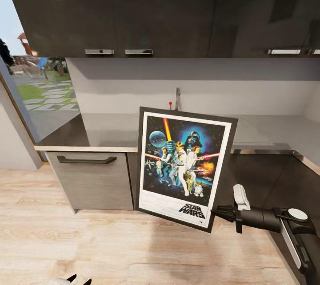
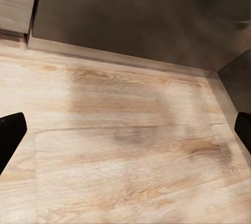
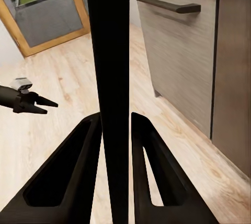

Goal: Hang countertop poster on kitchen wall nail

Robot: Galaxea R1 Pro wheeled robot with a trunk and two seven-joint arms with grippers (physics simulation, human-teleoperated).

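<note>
One tool (image 3: 115, 130) apparently clamping poster (image 1: 184, 167).

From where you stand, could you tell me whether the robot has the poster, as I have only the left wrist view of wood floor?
Observer: Yes, the right gripper is shut on the poster, clamping its edge between both fingers.
Operator: Thank you. Is it still on the countertop?
Observer: No, it hangs tilted in front of the dark cabinets, its top overlapping the kitchen countertop.
Operator: Any nail visible?
Observer: A small red-tipped pin shows on the wall just above the poster's top edge.
</note>
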